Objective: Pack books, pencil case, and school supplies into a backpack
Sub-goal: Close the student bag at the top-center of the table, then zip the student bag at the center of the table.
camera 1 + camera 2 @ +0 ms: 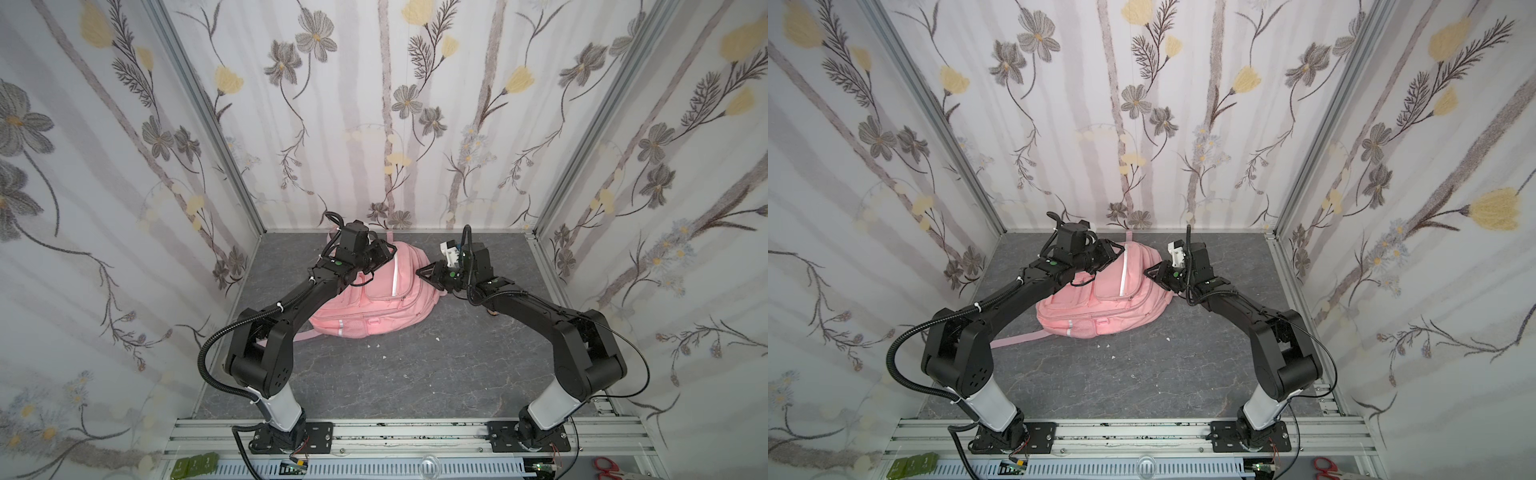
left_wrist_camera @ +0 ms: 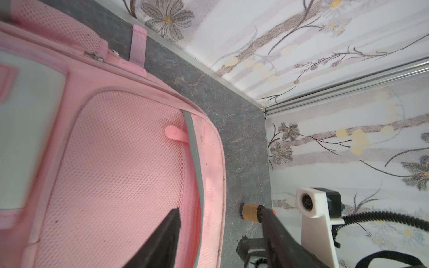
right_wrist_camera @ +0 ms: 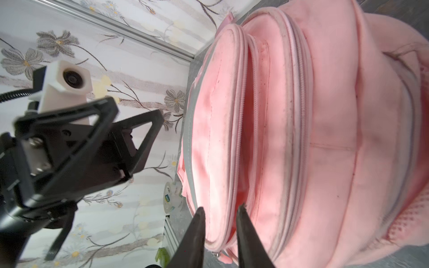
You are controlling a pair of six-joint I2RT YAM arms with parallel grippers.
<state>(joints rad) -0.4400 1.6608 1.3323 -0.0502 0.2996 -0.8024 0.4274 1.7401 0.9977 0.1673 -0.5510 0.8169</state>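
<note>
Flowered walls (image 1: 399, 124) close you in on three sides of the grey worktop (image 1: 415, 374), open room lying at its front. The pink backpack (image 1: 374, 299) lies toward the back wall. Your right pincer (image 3: 220, 206) pinches its flap; your left pincer (image 2: 218, 208) gapes wide, holding nothing.

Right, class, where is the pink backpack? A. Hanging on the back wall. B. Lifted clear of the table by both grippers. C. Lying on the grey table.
C: in both top views the backpack lies flat on the grey table.
</note>
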